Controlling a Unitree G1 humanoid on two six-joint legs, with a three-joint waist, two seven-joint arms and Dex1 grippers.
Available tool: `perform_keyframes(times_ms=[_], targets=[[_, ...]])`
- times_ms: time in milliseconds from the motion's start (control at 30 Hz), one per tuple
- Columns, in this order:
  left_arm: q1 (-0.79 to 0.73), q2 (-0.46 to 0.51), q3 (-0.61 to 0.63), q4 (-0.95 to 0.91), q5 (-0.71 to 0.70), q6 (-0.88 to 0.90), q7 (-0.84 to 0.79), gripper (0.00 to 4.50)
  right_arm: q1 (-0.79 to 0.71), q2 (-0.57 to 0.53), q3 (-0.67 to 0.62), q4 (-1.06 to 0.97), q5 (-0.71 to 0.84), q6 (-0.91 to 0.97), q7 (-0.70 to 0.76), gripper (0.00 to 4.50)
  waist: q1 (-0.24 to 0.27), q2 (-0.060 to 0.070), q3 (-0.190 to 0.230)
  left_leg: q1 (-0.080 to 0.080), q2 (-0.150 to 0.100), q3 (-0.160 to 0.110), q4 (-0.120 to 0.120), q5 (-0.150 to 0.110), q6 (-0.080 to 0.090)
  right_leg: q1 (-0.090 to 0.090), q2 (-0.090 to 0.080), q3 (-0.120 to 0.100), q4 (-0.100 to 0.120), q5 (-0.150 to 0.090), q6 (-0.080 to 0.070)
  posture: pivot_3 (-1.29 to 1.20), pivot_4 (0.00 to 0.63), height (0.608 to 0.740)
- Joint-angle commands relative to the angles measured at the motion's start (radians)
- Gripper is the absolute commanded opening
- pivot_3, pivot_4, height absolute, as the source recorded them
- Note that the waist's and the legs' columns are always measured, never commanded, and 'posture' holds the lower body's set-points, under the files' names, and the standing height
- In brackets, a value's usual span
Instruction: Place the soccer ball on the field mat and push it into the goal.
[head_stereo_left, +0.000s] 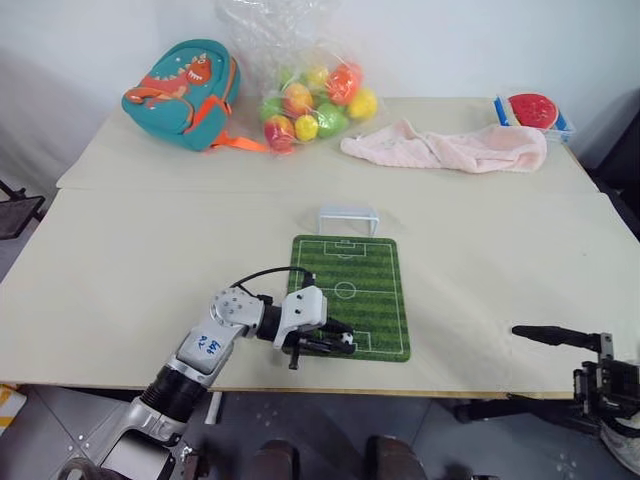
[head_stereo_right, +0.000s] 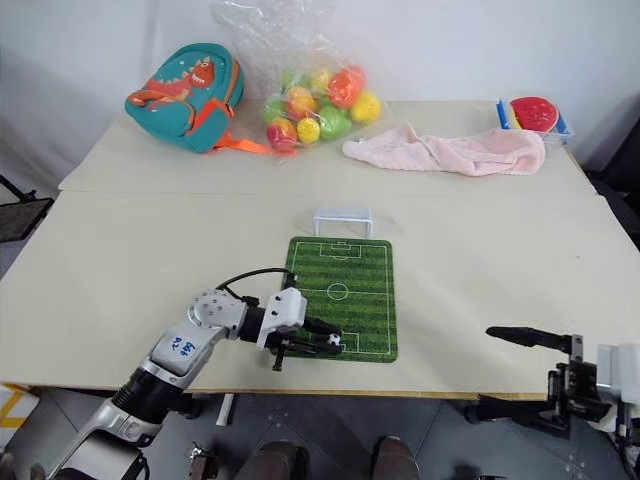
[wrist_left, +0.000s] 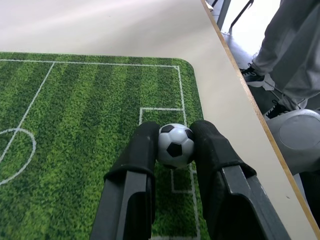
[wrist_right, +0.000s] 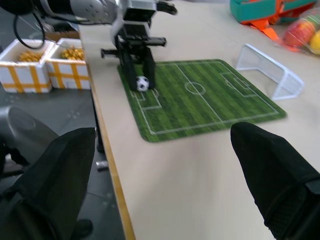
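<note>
Nearest the camera, the left gripper (head_stereo_left: 338, 343) reaches in from the near edge of the table (head_stereo_left: 130, 270), its two black fingers (wrist_left: 140, 155) pinching the soccer ball (wrist_left: 175, 145) between their tips. Beneath them spreads the pale table, the largest thing in view, with the field mat (head_stereo_left: 350, 300) lying near its front edge, long axis running away from the robot. Along the far edge sit a teal backpack (head_stereo_left: 183, 92), a clear bag of coloured toy fruit (head_stereo_left: 312, 100), a pink towel (head_stereo_left: 450, 148) and a red-topped container (head_stereo_left: 534, 111).

At the mat's far end stands the goal (head_stereo_left: 348, 217), a low pale frame, just off the green and facing down its length. The ball sits at the opposite, near end, over the printed box at the middle of the mat's near edge; whether it already rests on the turf or hangs just above it is hard to tell from these angles. From the fingers, the goal lies straight up the mat's long axis, the whole pitch between them, so any push has to travel that line.

Off to the side, beyond the table's near right corner, the right gripper (head_stereo_left: 562, 337) hovers with fingers spread and nothing between them, well apart from the mat. By this reading the left arm is plainly the nearer one for the release and the push.
</note>
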Motion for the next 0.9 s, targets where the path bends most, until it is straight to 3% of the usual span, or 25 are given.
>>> perform_keyframes(times_ms=[33, 267, 333, 467, 800, 900], targets=[[0.005, -0.003, -0.002, -0.011, -0.001, -0.015, -0.003, 0.86, 0.015, 0.018, -0.007, -0.026, 0.0, -0.007, 0.037, 4.5, 0.0, 0.0, 0.0, 0.0, 0.0, 0.0, 0.0, 0.0, 0.0, 0.0, 0.0, 0.0, 0.0, 0.0, 0.0, 0.0, 0.15, 0.74], [0.014, -0.015, -0.006, -0.014, -0.006, 0.006, 0.006, 0.86, 0.024, 0.047, -0.009, -0.001, -0.011, -0.031, 0.059, 4.5, 0.0, 0.0, 0.0, 0.0, 0.0, 0.0, 0.0, 0.0, 0.0, 0.0, 0.0, 0.0, 0.0, 0.0, 0.0, 0.0, 0.15, 0.74], [0.018, -0.018, -0.011, -0.02, -0.002, -0.004, 0.006, 1.58, 0.026, 0.049, -0.011, 0.009, -0.011, -0.035, 0.067, 4.5, 0.0, 0.0, 0.0, 0.0, 0.0, 0.0, 0.0, 0.0, 0.0, 0.0, 0.0, 0.0, 0.0, 0.0, 0.0, 0.0, 0.15, 0.74], [0.02, -0.032, 0.0, -0.022, -0.019, -0.011, 0.006, 2.52, 0.035, 0.044, -0.006, 0.042, -0.002, -0.06, 0.075, 4.5, 0.0, 0.0, 0.0, 0.0, 0.0, 0.0, 0.0, 0.0, 0.0, 0.0, 0.0, 0.0, 0.0, 0.0, 0.0, 0.0, 0.15, 0.74], [0.024, -0.025, 0.015, -0.031, -0.028, -0.042, -0.007, 2.52, 0.056, 0.032, 0.036, 0.1, 0.016, -0.123, 0.075, 4.5, -0.001, 0.0, 0.0, 0.0, 0.0, 0.0, 0.001, 0.0, 0.0, 0.0, 0.0, 0.0, 0.0, 0.0, 0.0, 0.0, 0.15, 0.74], [0.017, -0.042, 0.064, -0.048, -0.09, -0.058, -0.015, 2.52, 0.059, 0.027, 0.056, 0.12, 0.018, -0.137, 0.075, 4.5, -0.001, 0.0, 0.0, 0.0, 0.0, 0.0, 0.001, 0.0, 0.0, 0.0, 0.0, 0.0, 0.0, 0.0, 0.0, 0.0, 0.15, 0.74]])
